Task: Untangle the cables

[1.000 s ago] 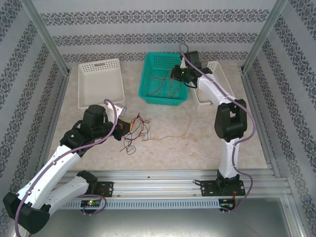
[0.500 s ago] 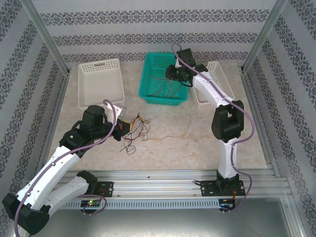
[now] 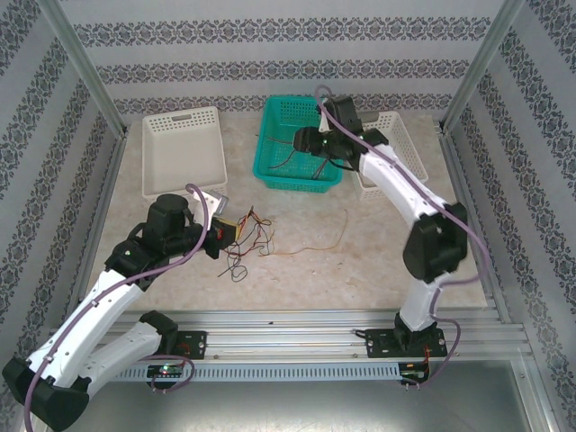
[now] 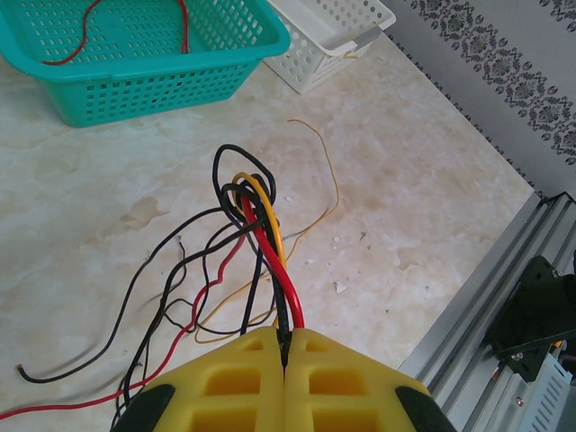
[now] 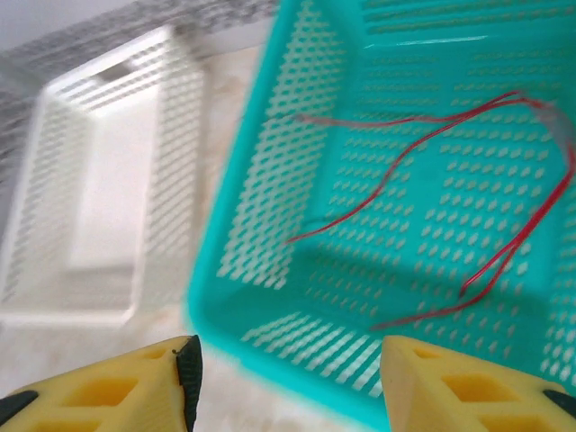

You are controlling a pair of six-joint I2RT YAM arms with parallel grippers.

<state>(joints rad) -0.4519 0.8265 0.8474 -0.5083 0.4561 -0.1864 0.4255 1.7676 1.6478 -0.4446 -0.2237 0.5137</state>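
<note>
A tangle of thin red, black and yellow cables (image 3: 249, 236) lies on the table in front of the left arm. My left gripper (image 4: 286, 346) is shut on the red, black and yellow strands of the cables (image 4: 256, 225) where they bunch into a knot. A loose yellow-tan wire (image 3: 319, 245) trails off to the right. Red wires (image 5: 450, 207) lie in the teal basket (image 5: 261, 180). My right gripper (image 5: 288, 360) hangs open over the basket's middle, nothing between its fingers. From above, the right gripper (image 3: 306, 142) sits over the teal basket (image 3: 270, 175).
A white basket (image 3: 183, 148) stands at the back left, and a second white basket (image 3: 396, 144) sits right of the teal one, partly under the right arm. An aluminium rail (image 3: 306, 319) runs along the table's near edge.
The right arm has risen a little over the teal basket, its gripper still near the basket's middle. The left arm and the tangle have barely moved.
</note>
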